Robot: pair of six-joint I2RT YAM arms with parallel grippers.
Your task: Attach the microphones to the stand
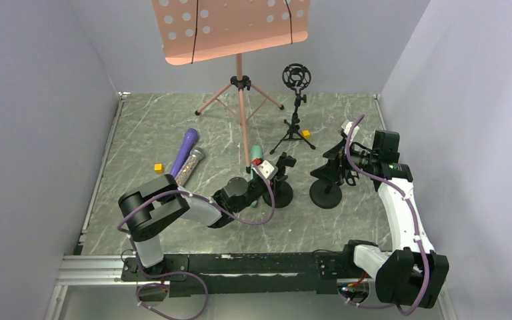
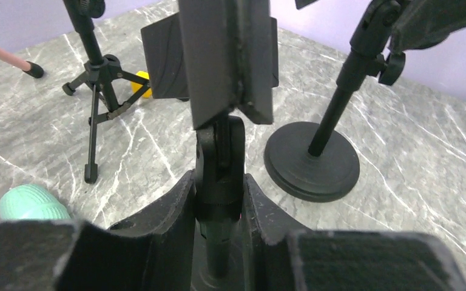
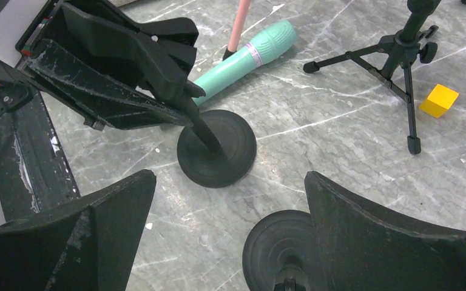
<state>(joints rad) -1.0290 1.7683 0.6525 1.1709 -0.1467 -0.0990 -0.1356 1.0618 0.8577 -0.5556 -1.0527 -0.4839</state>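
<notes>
Grey marble table point(image 1: 147, 127) carries everything. The left gripper point(image 2: 218, 200) is clamped tight on the black stem of the left stand point(image 3: 217, 148), just under its clip joint. The right gripper point(image 3: 229, 182) hangs with fingers spread wide over the round base of the right stand point(image 2: 312, 163), holding nothing.

The two stands are near each other, bases apart. The mint mic point(image 3: 249, 57) lies flat just left of the left stand, its middle hidden by the left gripper; a pink leg of the music stand point(image 1: 240, 80) comes down right beside it (whether they touch I cannot tell). The purple mic point(image 1: 185, 148) and silver mic point(image 1: 190, 167) lie side by side, well off to the left.

A yellow cube point(image 1: 159, 168) sits just left of the purple mic. Behind the right stand is the shock mount point(image 1: 297, 75) on its small tripod, a second cube point(image 1: 305, 133) at one foot.
</notes>
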